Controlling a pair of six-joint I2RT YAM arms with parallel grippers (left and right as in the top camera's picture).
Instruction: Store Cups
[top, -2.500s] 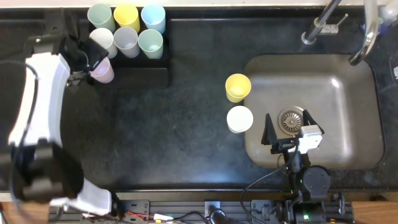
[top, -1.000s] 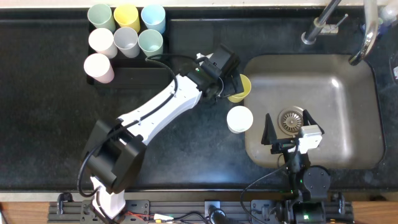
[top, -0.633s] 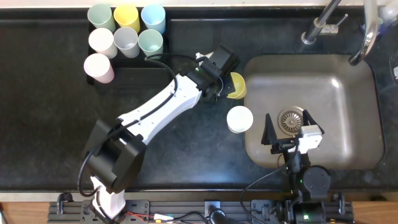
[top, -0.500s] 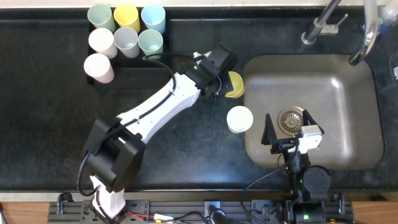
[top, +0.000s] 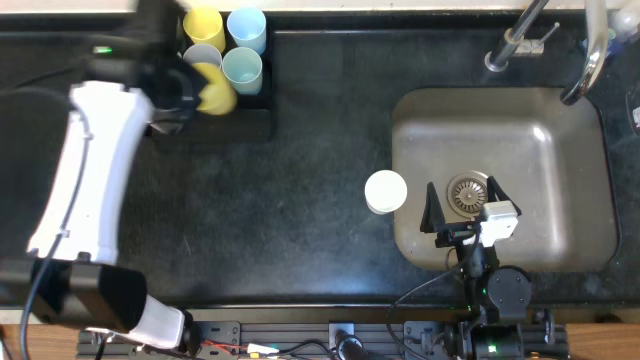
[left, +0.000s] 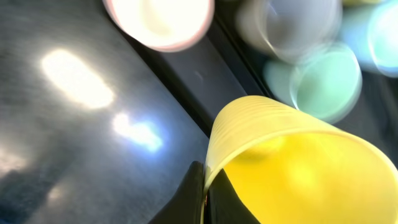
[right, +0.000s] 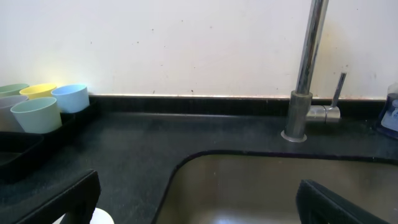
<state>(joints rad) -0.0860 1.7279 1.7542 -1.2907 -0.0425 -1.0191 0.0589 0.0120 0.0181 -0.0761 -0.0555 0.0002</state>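
Note:
My left gripper (top: 195, 88) is shut on the rim of a yellow cup (top: 217, 92), held tilted over the black tray (top: 235, 122) at the counter's back left. In the left wrist view the yellow cup (left: 286, 168) hangs above the tray's front edge, with a pink cup (left: 158, 18), a grey cup (left: 289, 25) and a teal cup (left: 326, 78) beyond it. A yellow cup (top: 203, 22), a blue cup (top: 246, 25) and a teal cup (top: 242, 68) stand in the tray. A white cup (top: 385, 191) stands beside the sink (top: 560, 150). My right gripper (top: 460, 205) is open over the sink.
A faucet (right: 308, 68) rises behind the sink at the back right. The wall runs along the counter's back edge. Dark counter stretches between the tray and the sink. The left arm's black wrist and gripper cover the tray's left end in the top view.
The left gripper closed on the yellow cup beside the sink, tipped it, and has swung it left across the counter to the tray. The right arm has not moved.

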